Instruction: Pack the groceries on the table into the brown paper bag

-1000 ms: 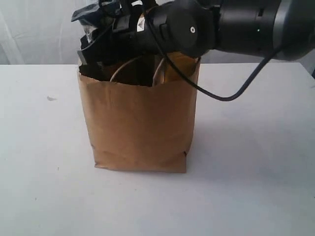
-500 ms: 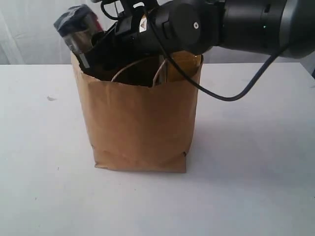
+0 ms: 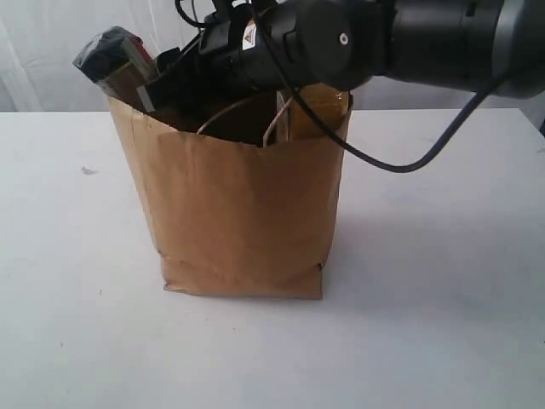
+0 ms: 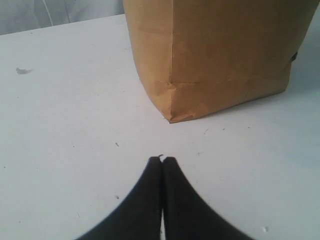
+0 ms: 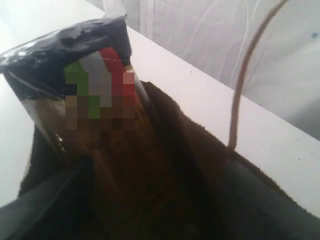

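The right tool (image 3: 166, 81) sits at the mouth of the brown paper bag (image 3: 243, 213), beside the long pasta packet (image 3: 109, 58). It stands loose around the packet. The packet's lower end is inside the bag and its top sticks out over the left rim. The left tool (image 4: 162, 165) is pressed together, empty, over the table (image 3: 443, 298) well in front of the bag. The table is plain white with several dark specks (image 3: 88, 170), and a pale curtain (image 3: 43, 51) hangs behind. A second ago the packet stood nearer the middle; now it leans farther left and the bag's left wall bulges outward, its base unmoved. Count: one bag, two loop handles (image 3: 226, 115), one packet, two tools.
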`<state>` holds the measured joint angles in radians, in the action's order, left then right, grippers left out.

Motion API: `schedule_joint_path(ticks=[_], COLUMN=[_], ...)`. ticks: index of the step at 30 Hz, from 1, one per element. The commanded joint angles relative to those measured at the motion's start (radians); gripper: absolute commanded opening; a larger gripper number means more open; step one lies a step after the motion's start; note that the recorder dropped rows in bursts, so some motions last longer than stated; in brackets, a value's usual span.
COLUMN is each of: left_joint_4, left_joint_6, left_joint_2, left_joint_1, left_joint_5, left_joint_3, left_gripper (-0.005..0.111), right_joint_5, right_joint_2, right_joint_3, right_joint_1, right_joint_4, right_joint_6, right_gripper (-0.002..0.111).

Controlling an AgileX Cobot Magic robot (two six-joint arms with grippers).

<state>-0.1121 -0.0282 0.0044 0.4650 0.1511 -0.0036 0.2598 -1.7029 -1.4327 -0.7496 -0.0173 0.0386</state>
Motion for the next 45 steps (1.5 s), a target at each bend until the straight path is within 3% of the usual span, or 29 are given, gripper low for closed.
schedule_joint_path(ticks=[1,17,24,28,45], left_joint_4=[-0.005,-0.005,-0.005,-0.005,-0.005], left_joint_6=[-0.003,-0.003,-0.003,-0.003,-0.003], left_joint_2=[-0.004,-0.004,-0.004,-0.004,-0.004], left_joint_1=[-0.003,-0.003,-0.003,-0.003,-0.003], left_joint_5=[-0.002,-0.002,-0.002,-0.002,-0.002], left_joint_3=[0.004,0.004,0.004,0.004,0.004], left_gripper=[0.0,0.0,0.0,0.0,0.0], right_joint_5=[-0.027,-0.139,-0.194,-0.21,0.048], right_joint_2=[0.03,0.095,0.125,0.158,0.392], right_joint_3=[0.008,0.008,0.008,0.008,0.056], right_joint_1=[0.001,0.001,0.001,0.001,0.001], right_joint_4=[0.002,0.002,0.002,0.002,0.01], right_joint_6=[0.01,0.01,0.01,0.04,0.025], right_gripper=[0.066,0.066,0.054,0.053,0.052])
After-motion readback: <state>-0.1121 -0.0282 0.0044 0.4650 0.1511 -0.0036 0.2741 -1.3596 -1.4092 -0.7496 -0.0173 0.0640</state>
